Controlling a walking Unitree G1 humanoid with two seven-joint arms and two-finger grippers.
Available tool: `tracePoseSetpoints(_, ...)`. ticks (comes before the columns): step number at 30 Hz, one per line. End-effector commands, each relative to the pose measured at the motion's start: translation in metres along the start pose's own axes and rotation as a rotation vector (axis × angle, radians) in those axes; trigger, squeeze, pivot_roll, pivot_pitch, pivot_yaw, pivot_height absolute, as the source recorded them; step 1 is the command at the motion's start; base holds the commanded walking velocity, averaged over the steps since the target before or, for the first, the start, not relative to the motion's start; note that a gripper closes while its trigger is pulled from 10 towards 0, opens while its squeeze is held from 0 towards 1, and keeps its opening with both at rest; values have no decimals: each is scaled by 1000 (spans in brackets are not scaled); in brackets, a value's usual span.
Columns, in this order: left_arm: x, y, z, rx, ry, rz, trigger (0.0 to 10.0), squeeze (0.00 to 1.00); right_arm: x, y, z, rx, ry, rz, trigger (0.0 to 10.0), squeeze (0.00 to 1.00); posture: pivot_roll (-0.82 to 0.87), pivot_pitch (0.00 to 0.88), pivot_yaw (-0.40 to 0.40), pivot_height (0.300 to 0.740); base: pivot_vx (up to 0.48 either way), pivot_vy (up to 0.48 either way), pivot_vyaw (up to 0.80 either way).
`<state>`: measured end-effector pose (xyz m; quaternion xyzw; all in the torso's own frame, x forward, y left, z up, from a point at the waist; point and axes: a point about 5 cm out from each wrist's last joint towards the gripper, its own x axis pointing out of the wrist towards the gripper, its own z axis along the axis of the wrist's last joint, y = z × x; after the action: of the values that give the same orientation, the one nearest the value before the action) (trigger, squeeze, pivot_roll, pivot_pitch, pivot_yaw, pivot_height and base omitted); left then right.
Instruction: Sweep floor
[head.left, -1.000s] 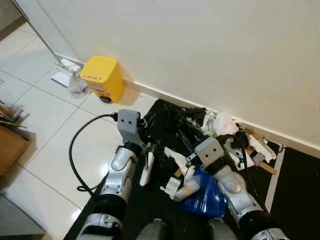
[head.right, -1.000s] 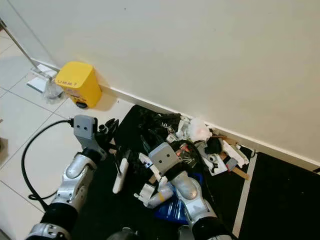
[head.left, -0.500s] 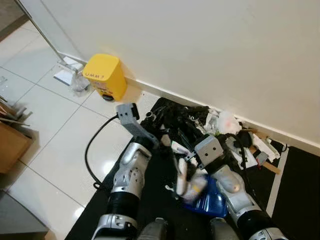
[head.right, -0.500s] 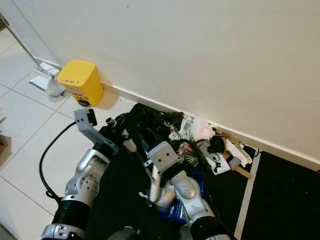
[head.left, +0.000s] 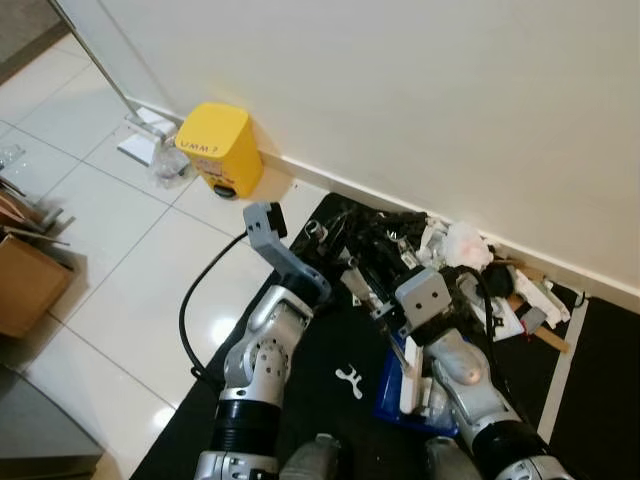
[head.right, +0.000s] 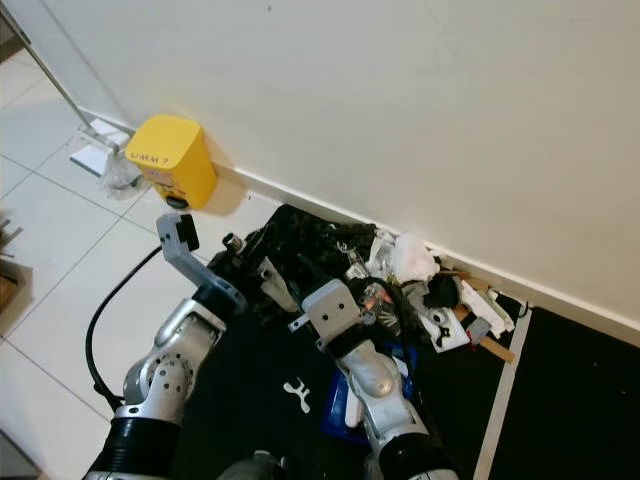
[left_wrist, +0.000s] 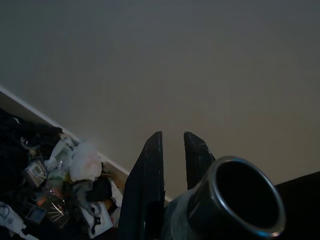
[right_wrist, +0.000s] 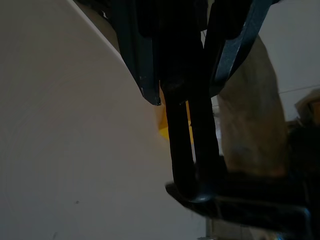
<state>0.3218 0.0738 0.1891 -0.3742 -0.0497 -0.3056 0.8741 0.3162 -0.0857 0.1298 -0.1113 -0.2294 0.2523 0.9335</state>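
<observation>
A black mat (head.left: 300, 400) fills the lower centre, with a rubbish pile (head.left: 450, 260) against the wall at right. The blue dustpan (head.left: 395, 395) lies below it. Gathering is under way. Left end effector (left_wrist: 172, 150): nearly closed, empty; the right's closed on a black handle. Next, push rubbish panward.

cream wall (head.left: 400, 90), white tiled floor (head.left: 110, 260)

Open white tile floor (head.left: 110, 260) lies to the left, crossed by a black cable (head.left: 196, 300), while ahead the litter pile (head.left: 450, 270) against the wall (head.left: 400, 90) and the yellow box (head.left: 219, 151) block passage
</observation>
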Motion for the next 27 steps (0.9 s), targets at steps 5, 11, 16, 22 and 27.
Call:
tracePoseSetpoints(5, -18, -10, 55, 114, -7, -99, 10000, 0, 1, -25, 11, 111, -66, -180, 10000, 0, 106, 345, 149, 740, 0, 0, 0)
tracePoseSetpoints(11, -32, -15, 109, 296, 8, -48, 10000, 0, -4, -57, 27, 101, -139, -292, 10000, 0, 130, 335, 170, 740, 0, 0, 0)
tracePoseSetpoints(16, -39, -28, 136, 327, -4, -56, 10000, 0, -6, -67, 38, 81, -183, -319, 10000, 0, 147, 304, 188, 740, 0, 0, 0)
tracePoseSetpoints(22, -29, -47, 184, 322, -122, -38, 10000, 0, -3, -71, 52, 60, -234, -306, 10000, 0, 153, 269, 189, 740, 0, 0, 0)
tracePoseSetpoints(27, -21, -62, 234, 334, -230, 12, 10000, 0, 0, -72, 51, 64, -216, -298, 10000, 0, 158, 245, 182, 740, 0, 0, 0)
